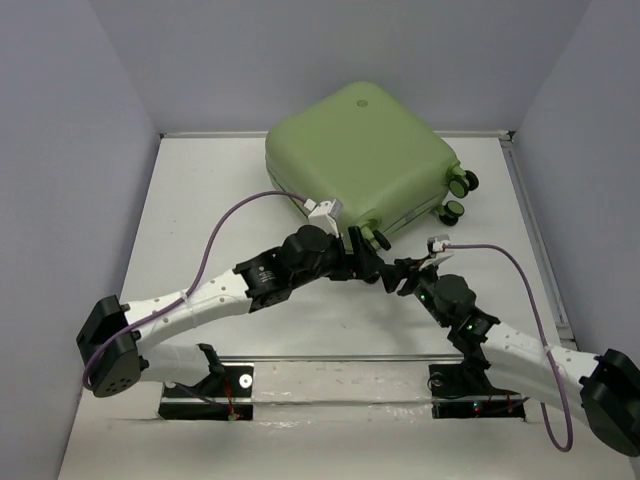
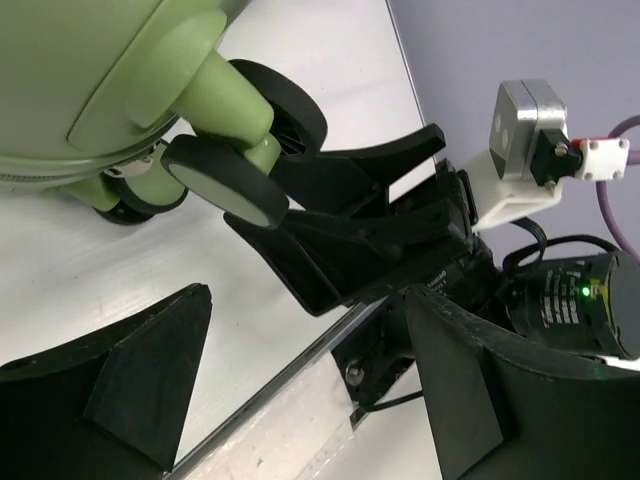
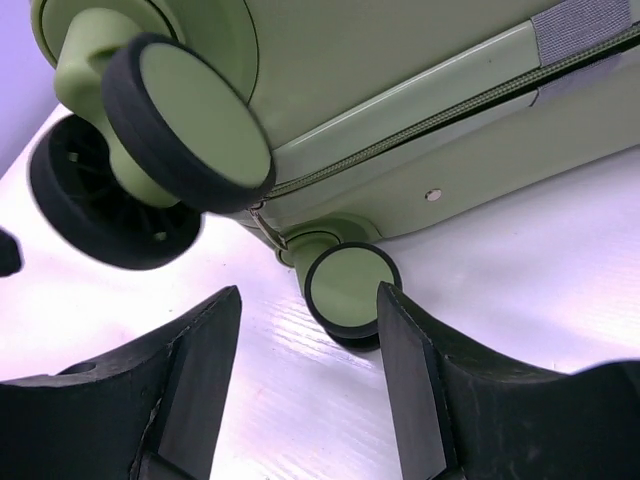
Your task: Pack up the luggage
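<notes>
The luggage [image 1: 360, 150] lies flat and zipped shut on the white table [image 1: 200, 200], just ahead of both grippers, with its wheeled end turned toward them. The two arms reach in from either side and meet at the suitcase's near corner, fingertips almost nose to nose.

The left gripper [image 1: 378, 262] is spread wide with nothing in it. From its own camera, one finger [image 2: 130, 380] sits low on the left and the other [image 2: 480, 400] low on the right, and tabletop, a metal edge rail and part of the right gripper's black body show in the gap. Beyond and above its fingertips juts a caster wheel [image 2: 225, 185], its pale green face ringed in black, clear of both fingers. Right behind that wheel, straight ahead of the left gripper, is the right gripper [image 1: 405, 275], its two black fingers parted and their tips just beside the wheel.

From the right wrist, its fingers [image 3: 190, 390] stand apart too, clamping nothing. A second caster [image 3: 348, 288] rests on the table just past the tips, in line with the gap. It looks to brush the right-hand finger and sits apart from the left-hand one. The suitcase's closed zip seam [image 3: 400, 138] runs across above the fingers.
</notes>
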